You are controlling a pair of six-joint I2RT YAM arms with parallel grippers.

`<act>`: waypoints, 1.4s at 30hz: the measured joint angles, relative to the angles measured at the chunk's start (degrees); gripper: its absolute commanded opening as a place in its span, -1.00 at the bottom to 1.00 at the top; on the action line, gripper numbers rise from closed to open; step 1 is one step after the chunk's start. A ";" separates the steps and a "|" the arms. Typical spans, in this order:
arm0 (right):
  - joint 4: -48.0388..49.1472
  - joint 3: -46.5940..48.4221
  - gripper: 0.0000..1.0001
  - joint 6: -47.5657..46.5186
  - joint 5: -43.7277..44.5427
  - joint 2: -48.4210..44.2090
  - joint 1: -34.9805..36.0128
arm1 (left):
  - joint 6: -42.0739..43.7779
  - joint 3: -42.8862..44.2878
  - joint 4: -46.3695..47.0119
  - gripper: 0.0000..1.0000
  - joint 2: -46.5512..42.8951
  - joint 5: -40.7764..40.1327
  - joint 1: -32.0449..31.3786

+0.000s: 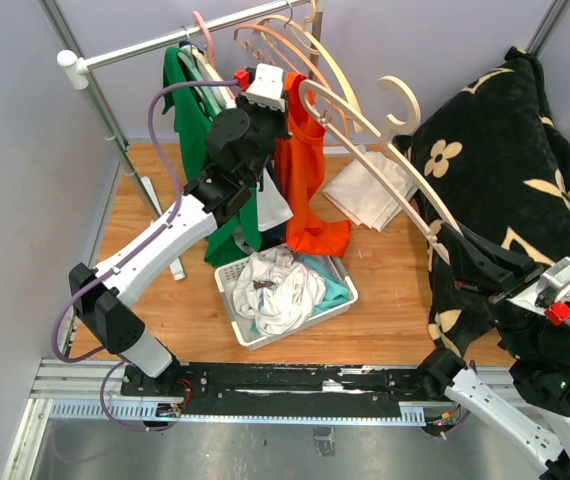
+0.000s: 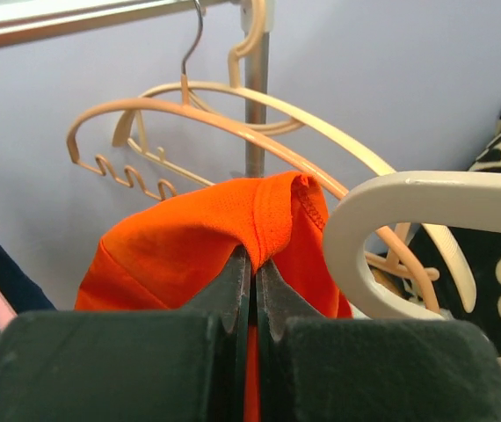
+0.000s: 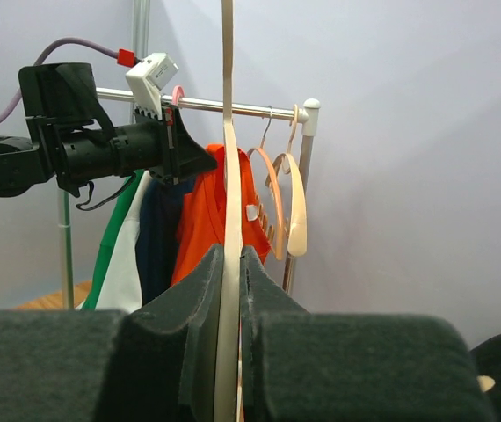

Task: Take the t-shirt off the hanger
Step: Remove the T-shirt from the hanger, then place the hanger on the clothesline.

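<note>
Left wrist, left end effector (image 2: 252,257) pinching orange t-shirt (image 2: 180,237) edge, right end effector (image 3: 231,257) pinching hanger (image 3: 228,132)

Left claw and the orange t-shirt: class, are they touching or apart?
Touching. The left wrist view shows the left claw pinching a fold of the orange t-shirt, with its jaws shut on the cloth.

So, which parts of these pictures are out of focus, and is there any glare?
Top view: even light, all sharp, no glare. Left wrist: the left gripper near the lens is soft, the orange shirt it pinches is sharp. Right wrist: the right gripper and the hanger it holds are blurred low down; the rail is sharp.
</note>
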 measured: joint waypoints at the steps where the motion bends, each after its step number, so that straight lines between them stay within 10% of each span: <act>1: -0.44 0.00 -0.99 -0.17 0.00 -0.22 0.00 | -0.09 0.00 -0.33 -0.99 0.22 0.02 0.00; 16: 2.29 0.33 -0.99 -1.92 3.17 1.57 0.00 | -4.13 -12.63 -4.50 -0.99 -11.52 12.09 0.00; 42: 24.92 9.38 -0.99 -0.35 4.92 40.94 -0.28 | -13.35 -39.89 -3.45 -0.99 -37.77 31.04 0.00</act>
